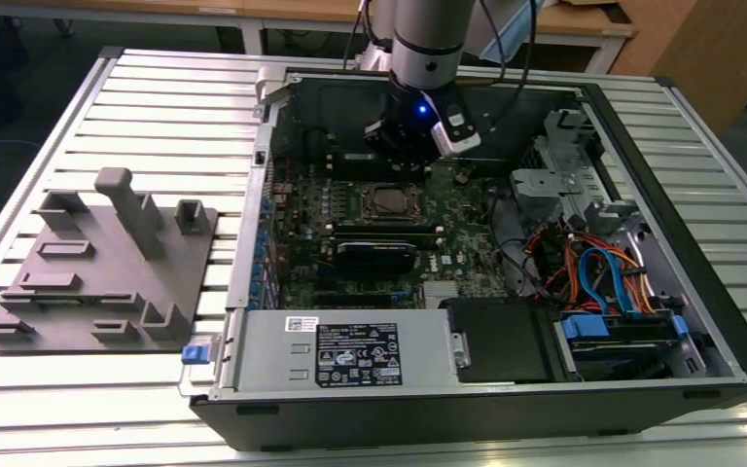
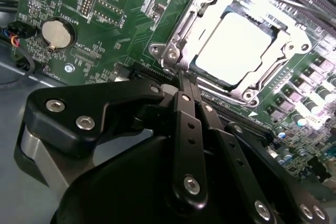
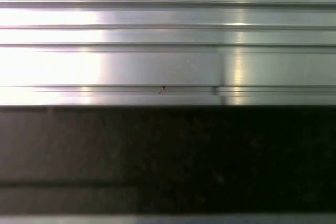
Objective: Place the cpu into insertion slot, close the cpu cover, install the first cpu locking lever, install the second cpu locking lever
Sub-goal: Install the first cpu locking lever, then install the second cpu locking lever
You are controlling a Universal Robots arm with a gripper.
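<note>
The gripper [image 2: 183, 80], fingers pressed together and holding nothing, hovers just beside the cpu cover [image 2: 202, 22], which lies closed around the cpu [image 2: 239, 45] seated mid-motherboard [image 2: 105, 19]; no legible writing nearby.

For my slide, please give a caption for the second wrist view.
Gripper closed at the edge of the cpu cover, which lies over the seated cpu.

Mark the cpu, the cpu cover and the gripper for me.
cpu [image 2: 242, 45]: second wrist view, middle of its pale metal face.
cpu cover [image 2: 195, 18]: second wrist view, side bar of the metal frame.
gripper [image 2: 188, 84]: second wrist view, fingertips pressed together by the socket's edge.
</note>
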